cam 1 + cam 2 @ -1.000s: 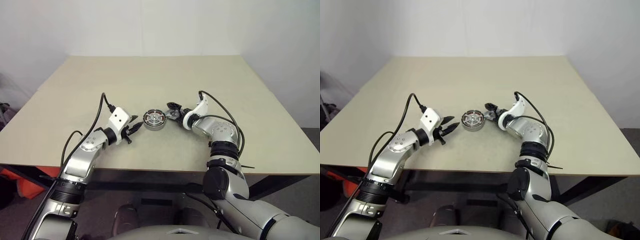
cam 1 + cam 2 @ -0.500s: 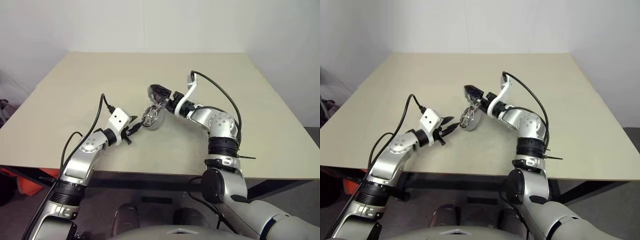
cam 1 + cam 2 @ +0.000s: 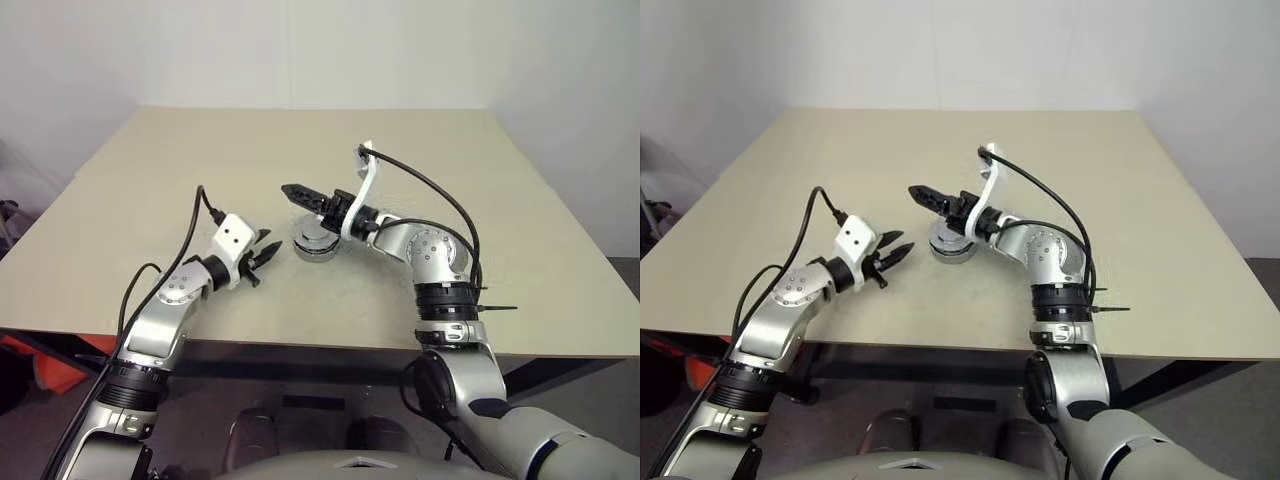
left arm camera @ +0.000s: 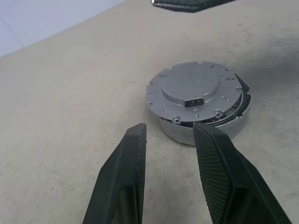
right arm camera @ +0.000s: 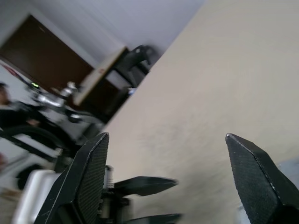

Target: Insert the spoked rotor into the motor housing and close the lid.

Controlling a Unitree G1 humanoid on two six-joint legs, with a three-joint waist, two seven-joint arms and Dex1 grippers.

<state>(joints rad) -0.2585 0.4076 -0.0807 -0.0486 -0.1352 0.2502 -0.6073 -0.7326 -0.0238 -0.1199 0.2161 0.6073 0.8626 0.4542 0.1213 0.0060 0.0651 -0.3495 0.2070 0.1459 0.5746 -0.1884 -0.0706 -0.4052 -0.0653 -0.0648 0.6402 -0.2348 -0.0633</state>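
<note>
Sitting near the middle of the left eye frame, the motor housing (image 3: 314, 243) rests flat on the tan table (image 3: 520, 250) with a flat silver lid (image 4: 190, 90) on top of it. From the left wrist camera the lid looks seated slightly askew: a dark crescent gap opens along one edge, with a hint of copper colour inside it, and whatever else is inside stays covered. A small dark rectangular slot marks the lid's raised centre.

From the head cameras the housing is a small silver puck, its far side partly cut off by the right gripper (image 3: 297, 192), which hangs above and just behind it, empty, its black fingers spread wide. One fingertip of it crosses the top edge of the left wrist picture.

At centre left, the left gripper (image 3: 268, 254) sits low over the table just beside the housing, apart from it, jaws narrowly parted around nothing.

Blurred, the right wrist camera looks past its own fingers (image 5: 88, 172) at the table, the other gripper and dim room clutter beyond.
</note>
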